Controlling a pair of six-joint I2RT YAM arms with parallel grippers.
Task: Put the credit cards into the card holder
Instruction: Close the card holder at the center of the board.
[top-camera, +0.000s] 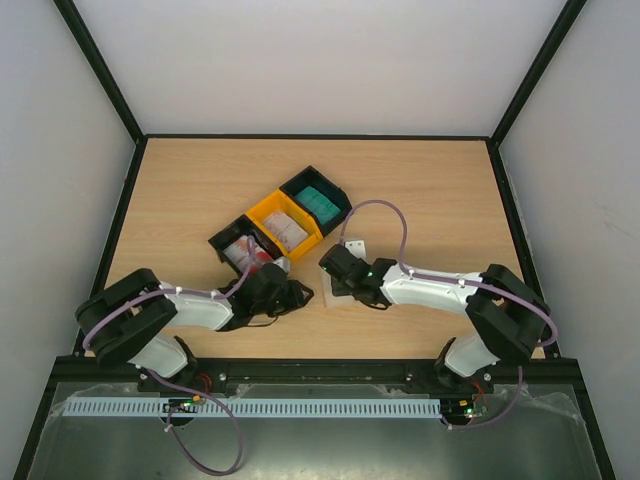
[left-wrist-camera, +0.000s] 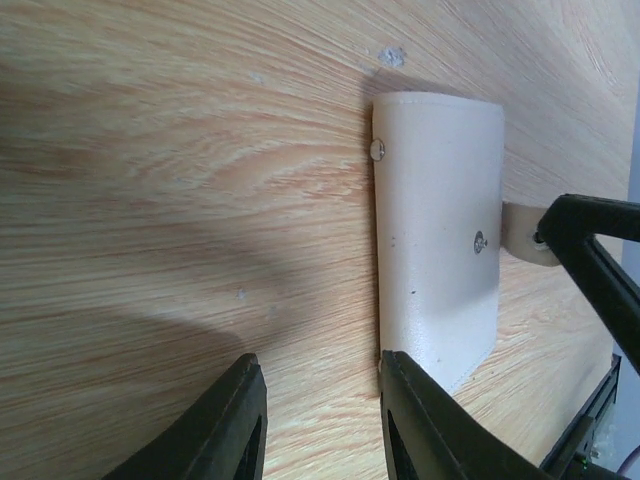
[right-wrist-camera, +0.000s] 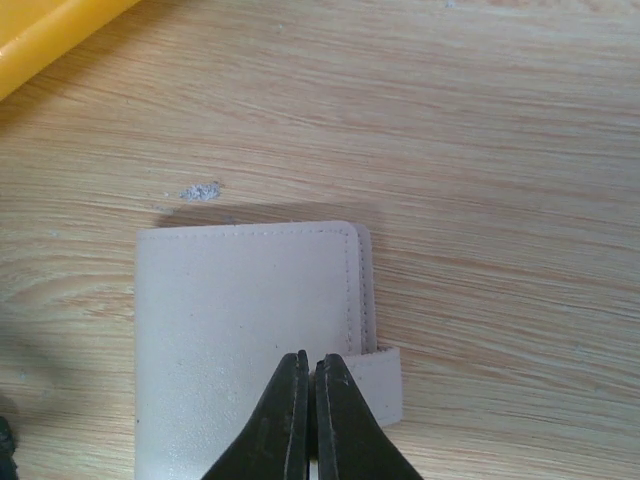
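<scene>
Nearest the arm bases, the left gripper (left-wrist-camera: 322, 385) hangs low over the table (top-camera: 440, 200) with its fingers spread apart and nothing between them. One finger (left-wrist-camera: 420, 420) sits right at the near edge of the card holder (left-wrist-camera: 435, 230).

Just beyond, the right gripper (right-wrist-camera: 306, 365) is down on the card holder, its two fingers pressed together at the root of the snap tab (right-wrist-camera: 385, 385). I cannot tell whether they actually pinch the tab or only rest on it. The card holder lies flat and folded shut on the bare wood, between the two grippers and just in front of the trays.

Farther back stand three joined trays, one card in each:
- the white card with red blotches (top-camera: 245, 252) in the near black tray (top-camera: 215, 240);
- the white-grey card (top-camera: 287, 232) in the yellow tray (top-camera: 262, 212);
- the teal card (top-camera: 321, 205) in the far black tray (top-camera: 305, 175).

The step in hand looks like opening the card holder, since no card has been loaded and all three lie in their trays. The next move likely calls for lifting the tab to pop the snap while the left gripper pins the body, then folding the flap back before any card is fetched.

No brand, label or writing can be read on the card holder, the cards or the trays.
</scene>
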